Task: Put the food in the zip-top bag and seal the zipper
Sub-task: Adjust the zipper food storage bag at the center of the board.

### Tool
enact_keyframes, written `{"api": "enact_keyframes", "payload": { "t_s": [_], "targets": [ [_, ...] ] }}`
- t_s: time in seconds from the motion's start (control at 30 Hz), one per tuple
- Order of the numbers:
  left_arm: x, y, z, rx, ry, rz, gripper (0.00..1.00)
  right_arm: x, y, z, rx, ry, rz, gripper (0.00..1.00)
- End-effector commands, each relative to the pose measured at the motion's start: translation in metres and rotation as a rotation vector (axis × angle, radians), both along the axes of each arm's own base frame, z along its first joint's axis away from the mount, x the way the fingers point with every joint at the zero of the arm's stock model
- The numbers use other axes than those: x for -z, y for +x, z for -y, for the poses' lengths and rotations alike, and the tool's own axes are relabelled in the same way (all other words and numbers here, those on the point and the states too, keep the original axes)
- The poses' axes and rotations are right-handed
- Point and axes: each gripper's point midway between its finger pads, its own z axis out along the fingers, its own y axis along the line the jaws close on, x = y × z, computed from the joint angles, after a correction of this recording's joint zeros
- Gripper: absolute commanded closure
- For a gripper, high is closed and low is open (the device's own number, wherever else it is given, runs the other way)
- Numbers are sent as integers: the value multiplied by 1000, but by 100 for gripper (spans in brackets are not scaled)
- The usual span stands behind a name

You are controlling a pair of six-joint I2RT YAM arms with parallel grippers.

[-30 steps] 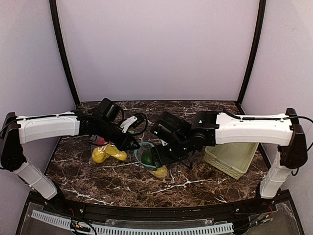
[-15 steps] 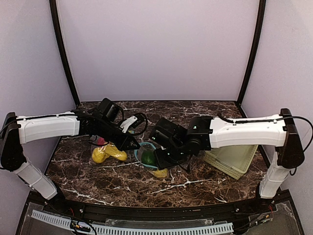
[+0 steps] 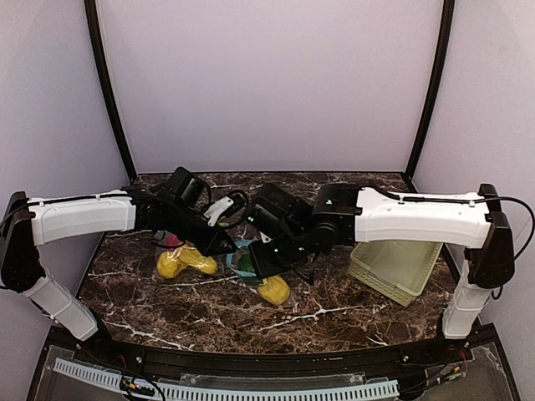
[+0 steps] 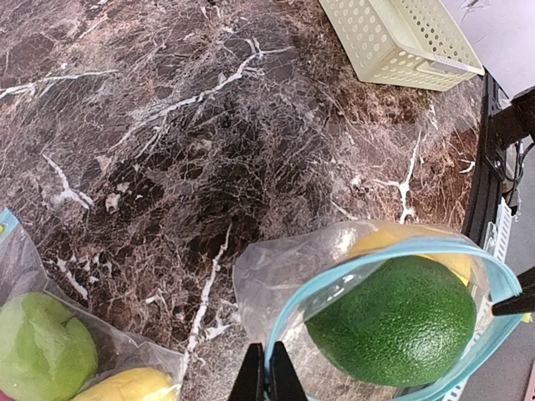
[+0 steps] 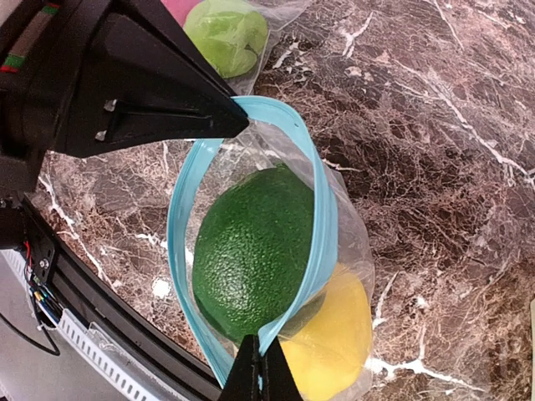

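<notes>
1. From overhead you see the left arm (image 3: 84, 214) and right arm (image 3: 418, 219) meet over the bag (image 3: 236, 259) on the dark, white-veined marbled worktop (image 3: 167, 311). The bag shows there only as a bluish ring half hidden under black wrists, and neither grip can be read.
2. Your left wrist camera settles one grip. The left jaws are clenched on the bag's light blue zip rim, pressed flat together with the strip between them.
3. Your right wrist camera settles the other. The right jaws are clamped on the opposite end of that rim. It also shows the left jaws' black wedge tip pinching the far end, so the rim is stretched into a long open loop.
4. Inside the bag, a dark green fruit (image 5: 251, 251) fills the mouth. It is rounded and glossy, with finely pebbled skin. A smooth yellow piece (image 5: 334, 338) sits deeper in, behind clear crinkled film.
5. Outside the bag, on the left arm's side, a matte light green ball (image 5: 226, 32) lies under more wrinkled clear film. Only the overhead view shows the red ball (image 3: 171, 241) and the yellow pieces (image 3: 180, 262) together near it.
6. A pale, perforated plastic basket (image 4: 401, 42) stands well apart from the bag, on the right arm's side.
</notes>
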Motion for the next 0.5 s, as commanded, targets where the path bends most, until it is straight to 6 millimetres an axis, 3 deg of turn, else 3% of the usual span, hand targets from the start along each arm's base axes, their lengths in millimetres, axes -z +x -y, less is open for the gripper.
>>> {"api": "enact_keyframes", "payload": {
  "t_s": [0.0, 0.1, 0.2, 0.37, 0.47],
  "targets": [
    [-11, 1, -5, -10, 10, 24, 99, -6, -3, 4, -11, 2, 8, 100],
    [-12, -3, -3, 6, -10, 15, 99, 21, -1, 14, 34, -50, -33, 100],
    [-10, -10, 4, 41, -43, -20, 99, 34, 1, 16, 52, -65, -47, 97],
    [-5, -18, 13, 66, -85, -98, 99, 39, 6, 11, 55, -30, -32, 61],
    [-3, -19, 14, 69, -89, -113, 99, 40, 9, 6, 46, 4, -25, 48]
  ]
}}
